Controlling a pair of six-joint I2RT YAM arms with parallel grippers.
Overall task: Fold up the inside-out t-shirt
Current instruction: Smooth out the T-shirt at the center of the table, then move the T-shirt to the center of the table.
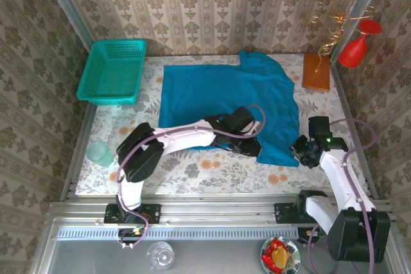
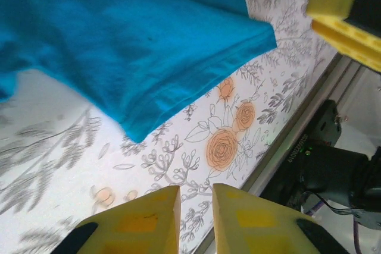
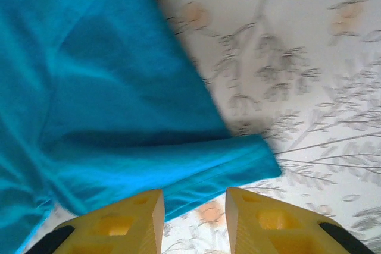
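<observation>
The inside-out t-shirt (image 1: 228, 97) lies spread out on the flowered table, plain blue-teal. My left gripper (image 1: 252, 145) sits at the shirt's near edge, reached across from the left. In the left wrist view its yellow fingers (image 2: 196, 190) stand a little apart over bare tablecloth, with nothing between them; the shirt's hemmed corner (image 2: 137, 52) lies ahead of them. My right gripper (image 1: 299, 149) hovers by the shirt's near right corner. Its jaws (image 3: 193, 193) are open, and the hemmed edge of the shirt (image 3: 119, 117) lies just in front, not gripped.
A teal mesh basket (image 1: 112, 72) stands at the back left. A clear cup (image 1: 99, 153) sits at the table's left edge, an orange-brown block (image 1: 316, 72) at the back right. The metal rail (image 1: 218, 210) runs along the near edge.
</observation>
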